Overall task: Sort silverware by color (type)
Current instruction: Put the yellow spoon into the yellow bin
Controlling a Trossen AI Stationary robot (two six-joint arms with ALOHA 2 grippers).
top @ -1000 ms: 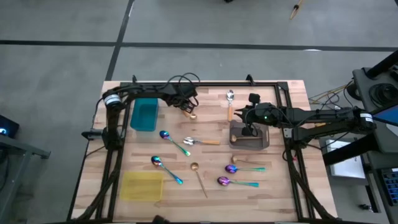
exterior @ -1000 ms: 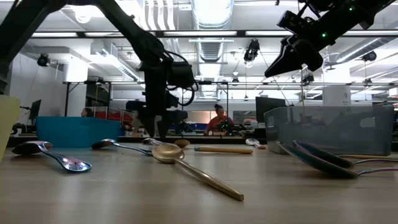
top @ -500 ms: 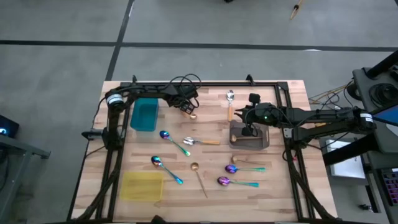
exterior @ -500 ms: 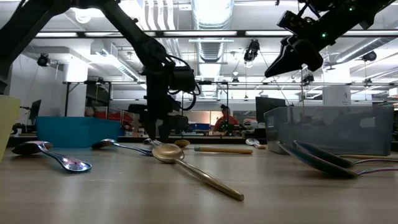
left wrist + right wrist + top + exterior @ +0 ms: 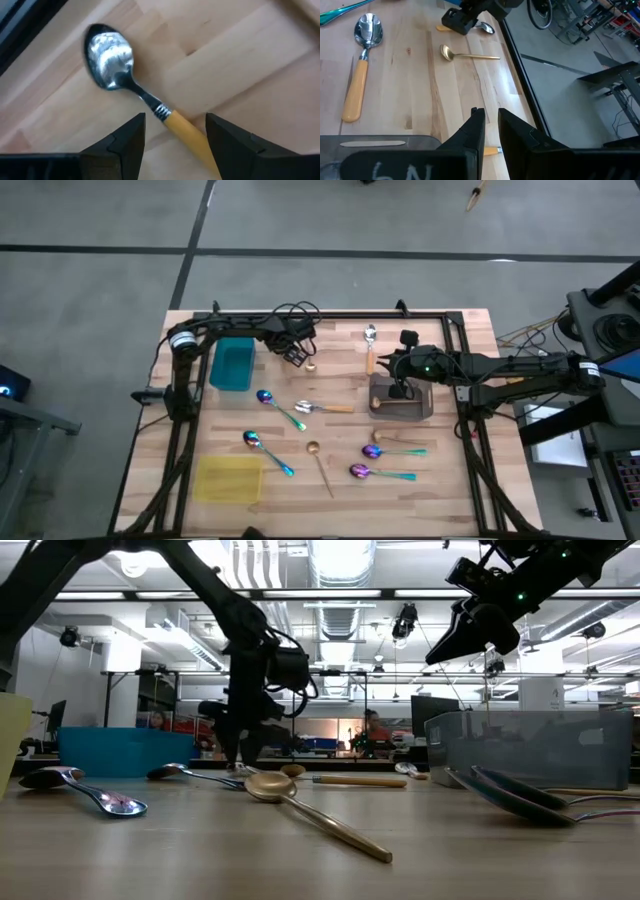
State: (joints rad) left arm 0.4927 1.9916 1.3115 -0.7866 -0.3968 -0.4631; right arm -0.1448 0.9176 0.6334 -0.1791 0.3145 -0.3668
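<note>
A silver spoon with an orange handle lies flat on the wooden table at the far left, beside the teal tray. My left gripper points steeply down over it. It is open, with one finger on each side of the orange handle; I see no touch. My right gripper hangs above the grey tray, shut and with nothing in it. More silverware lies loose on the table: a second orange-handled spoon, several blue-purple spoons with teal handles and a gold spoon.
A thin gold spoon lies just beside my left gripper, toward the table's right. A third orange-handled spoon lies by the far rail. The yellow tray stands at the near left. A black frame rail runs along the far edge.
My left gripper has tipped and rolled a little above the orange-handled spoon, so its fingers have swung slightly toward the teal tray. It stays open. The spoon has not moved.
</note>
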